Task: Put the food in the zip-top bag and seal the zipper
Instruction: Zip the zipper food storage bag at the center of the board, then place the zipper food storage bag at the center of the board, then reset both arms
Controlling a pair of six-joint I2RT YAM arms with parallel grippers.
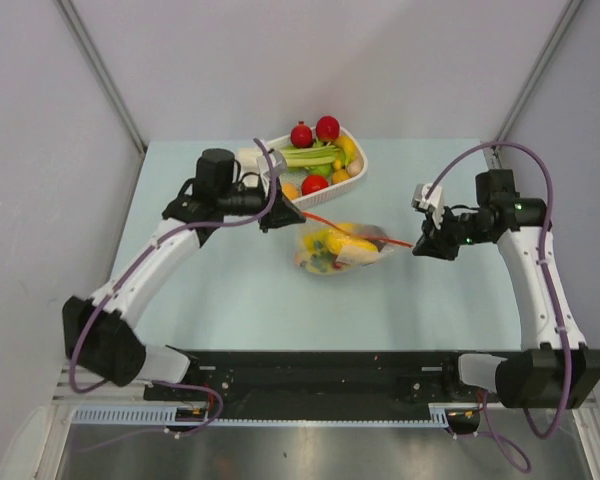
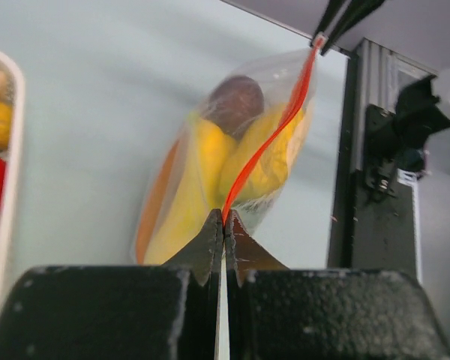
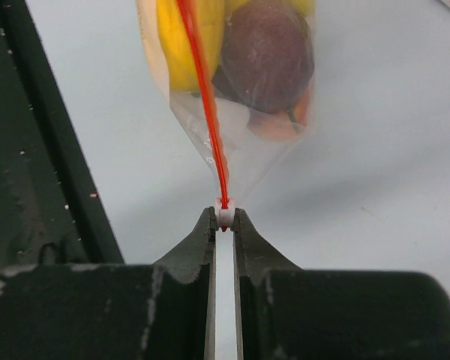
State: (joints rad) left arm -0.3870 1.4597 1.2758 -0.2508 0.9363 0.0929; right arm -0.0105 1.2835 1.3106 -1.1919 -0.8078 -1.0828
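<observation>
The clear zip-top bag (image 1: 338, 250) hangs stretched between my two grippers over the middle of the table. Inside it are the yellow banana bunch (image 2: 195, 172), the dark purple-brown vegetable (image 2: 236, 101) and an orange piece (image 2: 154, 202). The orange-red zipper (image 1: 365, 230) runs taut along the bag's mouth. My left gripper (image 2: 223, 216) is shut on the zipper's left end. My right gripper (image 3: 225, 216) is shut on the small white slider (image 3: 225, 215) at the zipper's (image 3: 204, 97) right end. The vegetable (image 3: 266, 56) and banana (image 3: 184, 37) also show in the right wrist view.
The white oval slatted basket (image 1: 358, 178) stands behind the bag and holds red balls, the green-white leek (image 1: 315, 156) and other toy produce. Its rim shows at the left of the left wrist view (image 2: 11, 187). A black rail (image 1: 320, 372) runs along the near table edge.
</observation>
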